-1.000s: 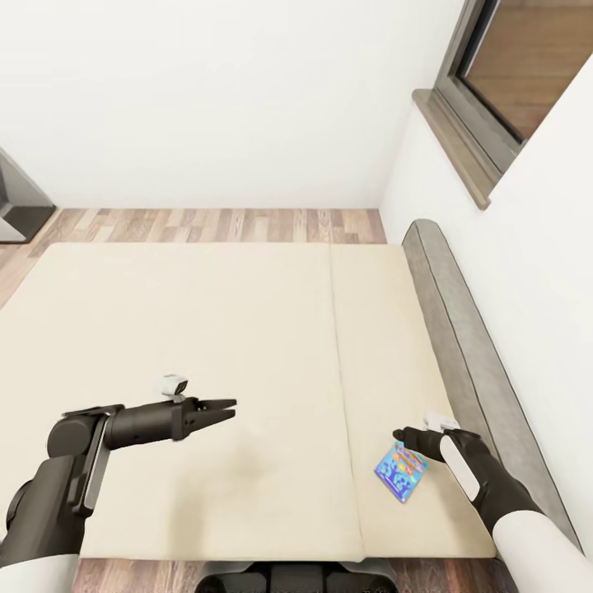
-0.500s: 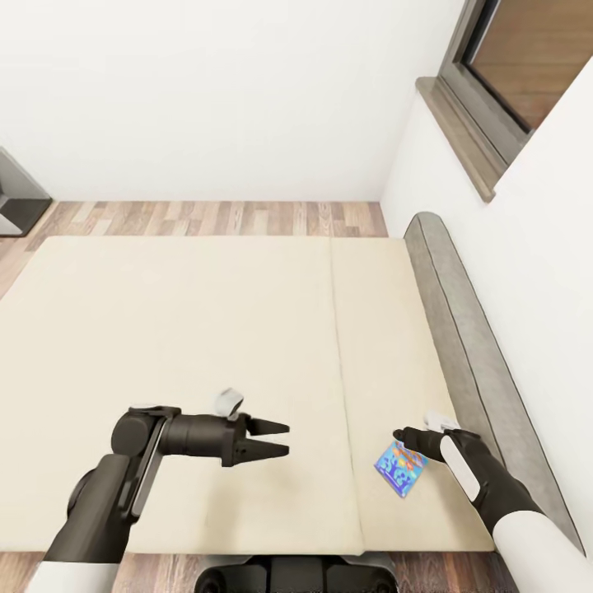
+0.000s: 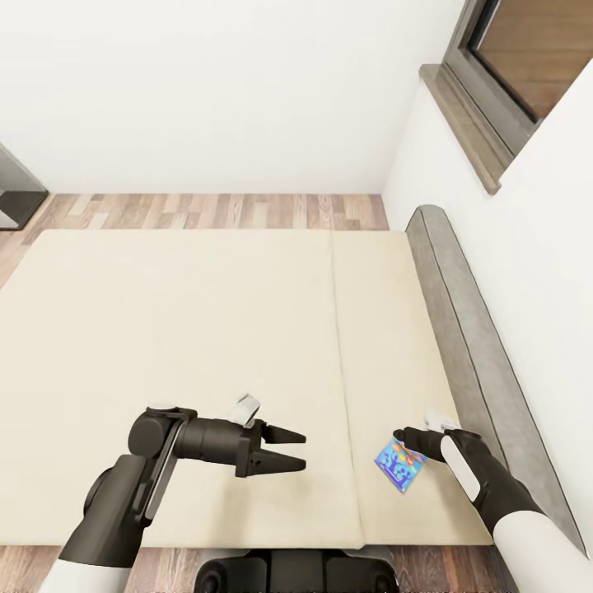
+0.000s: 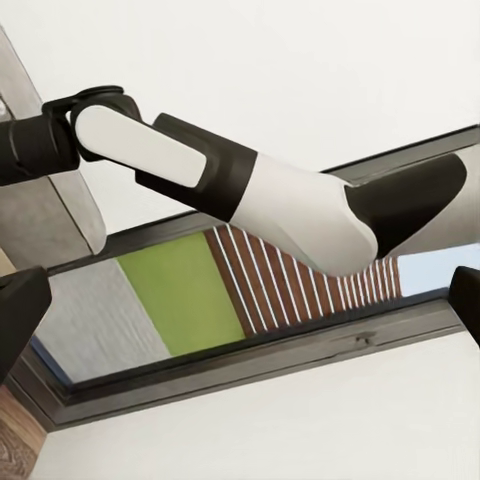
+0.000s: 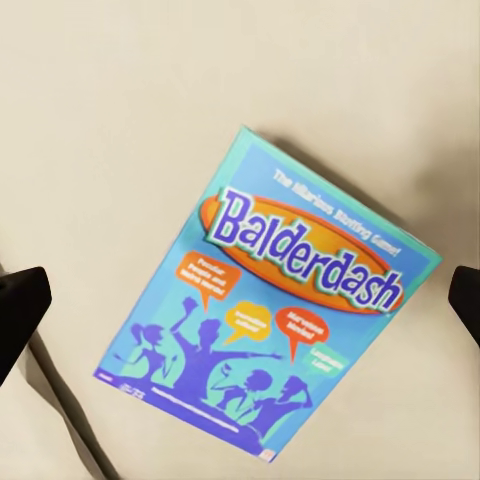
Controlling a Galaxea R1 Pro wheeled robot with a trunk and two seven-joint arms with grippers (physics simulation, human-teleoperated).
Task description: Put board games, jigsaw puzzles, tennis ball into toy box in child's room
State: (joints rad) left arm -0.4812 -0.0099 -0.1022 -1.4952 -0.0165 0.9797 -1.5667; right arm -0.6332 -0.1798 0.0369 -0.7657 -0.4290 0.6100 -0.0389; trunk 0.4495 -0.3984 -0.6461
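Mattress of smooth cream fabric, the bed (image 3: 206, 329) spreads wide with one seam down its length and a padded grey headboard (image 3: 478, 346) along its right edge, against a white wall. One flat blue board game (image 3: 401, 466) lies near the bed's front right corner, just beside the right gripper (image 3: 403, 436). The left gripper (image 3: 294, 450) hovers over the front edge, its two dark pointed jaws parted and empty.

Left wrist view: a white-and-black arm segment crosses before one dark-framed window (image 4: 230, 330).

Right wrist view: glossy rectangular box lettered Balderdash lies flat between two widely spread black jaws, untouched.
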